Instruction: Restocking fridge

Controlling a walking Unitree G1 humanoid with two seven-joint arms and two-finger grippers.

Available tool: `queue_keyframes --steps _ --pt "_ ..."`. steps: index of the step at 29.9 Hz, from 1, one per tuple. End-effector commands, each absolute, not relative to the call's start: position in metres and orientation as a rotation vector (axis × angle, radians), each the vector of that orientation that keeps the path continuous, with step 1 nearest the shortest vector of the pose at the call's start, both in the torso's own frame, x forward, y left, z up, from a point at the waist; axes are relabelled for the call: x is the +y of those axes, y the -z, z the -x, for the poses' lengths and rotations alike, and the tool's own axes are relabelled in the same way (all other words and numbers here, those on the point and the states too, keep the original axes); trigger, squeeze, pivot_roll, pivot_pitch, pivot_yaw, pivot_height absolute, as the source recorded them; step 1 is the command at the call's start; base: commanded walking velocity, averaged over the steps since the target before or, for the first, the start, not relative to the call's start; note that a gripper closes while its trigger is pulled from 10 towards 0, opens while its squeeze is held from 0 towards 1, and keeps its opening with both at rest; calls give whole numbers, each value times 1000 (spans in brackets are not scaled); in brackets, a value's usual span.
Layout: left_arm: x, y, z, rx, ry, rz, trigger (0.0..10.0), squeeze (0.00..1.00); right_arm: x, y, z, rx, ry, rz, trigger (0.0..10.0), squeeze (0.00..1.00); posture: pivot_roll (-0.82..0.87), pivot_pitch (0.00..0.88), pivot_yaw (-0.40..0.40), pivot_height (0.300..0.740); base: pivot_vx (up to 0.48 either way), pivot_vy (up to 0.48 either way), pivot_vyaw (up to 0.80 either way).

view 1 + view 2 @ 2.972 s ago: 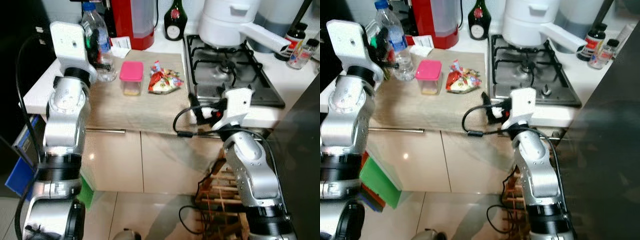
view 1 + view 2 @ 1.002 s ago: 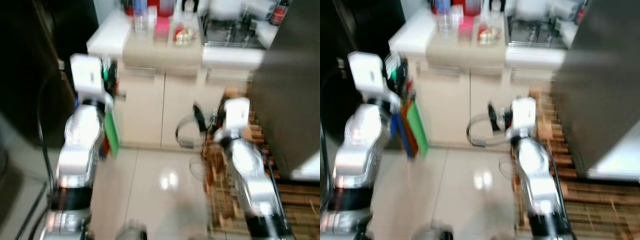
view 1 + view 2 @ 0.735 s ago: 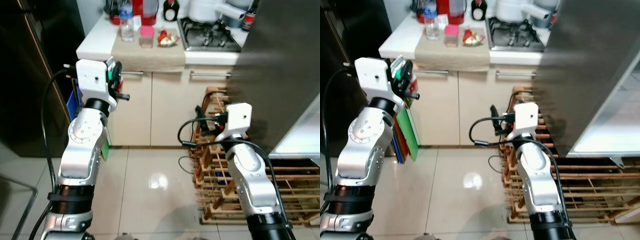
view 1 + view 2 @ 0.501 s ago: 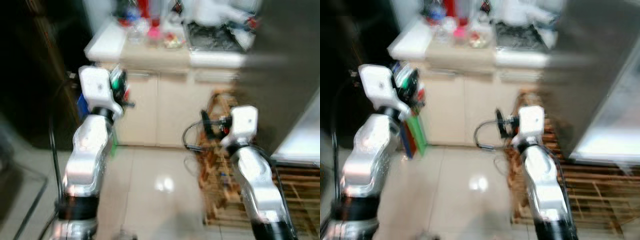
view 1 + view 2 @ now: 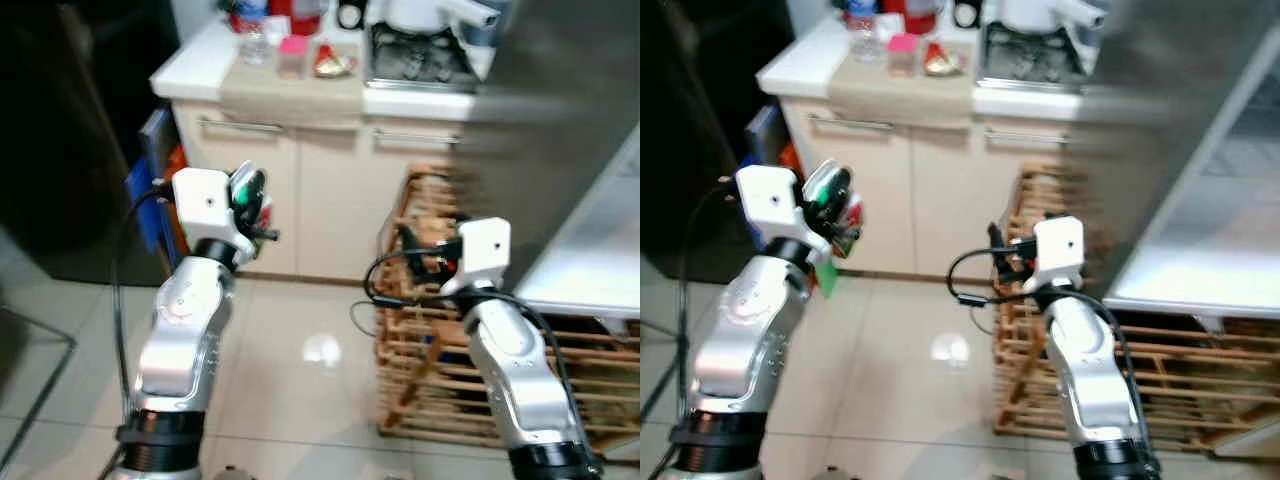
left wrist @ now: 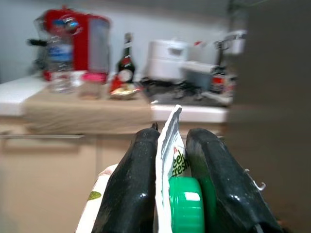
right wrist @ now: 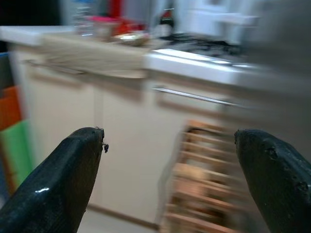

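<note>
My head cameras look down, well back from the counter [image 5: 200, 70]; both wrist cameras face it level, along their fingers — all views share its cupboard fronts [image 7: 126, 126].

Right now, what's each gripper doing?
Left gripper: shut on a white carton with a green cap.
Right gripper: open, holding nothing.

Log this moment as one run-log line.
phase: carrying | left gripper: shut on green-capped carton | right gripper: open, empty | ahead: counter, wooden rack
</note>
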State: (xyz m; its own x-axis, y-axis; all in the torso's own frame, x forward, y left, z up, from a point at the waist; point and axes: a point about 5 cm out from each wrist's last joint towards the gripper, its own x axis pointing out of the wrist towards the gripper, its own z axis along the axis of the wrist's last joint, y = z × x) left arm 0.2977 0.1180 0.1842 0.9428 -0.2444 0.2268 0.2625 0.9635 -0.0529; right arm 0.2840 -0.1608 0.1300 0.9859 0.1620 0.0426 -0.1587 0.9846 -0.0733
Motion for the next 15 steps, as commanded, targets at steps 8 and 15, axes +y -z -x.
queue_keyframes --steps 8,15 --pt "130 -188 -302 -230 211 51 10000 0 -151 -136 -283 -82 -171 54 10000 110 -41 0 16 740 0 0 -381" --pt "138 -176 -304 -169 140 70 10000 0 -176 -130 -289 -42 2 -71 10000 106 -35 0 14 740 0 0 0"
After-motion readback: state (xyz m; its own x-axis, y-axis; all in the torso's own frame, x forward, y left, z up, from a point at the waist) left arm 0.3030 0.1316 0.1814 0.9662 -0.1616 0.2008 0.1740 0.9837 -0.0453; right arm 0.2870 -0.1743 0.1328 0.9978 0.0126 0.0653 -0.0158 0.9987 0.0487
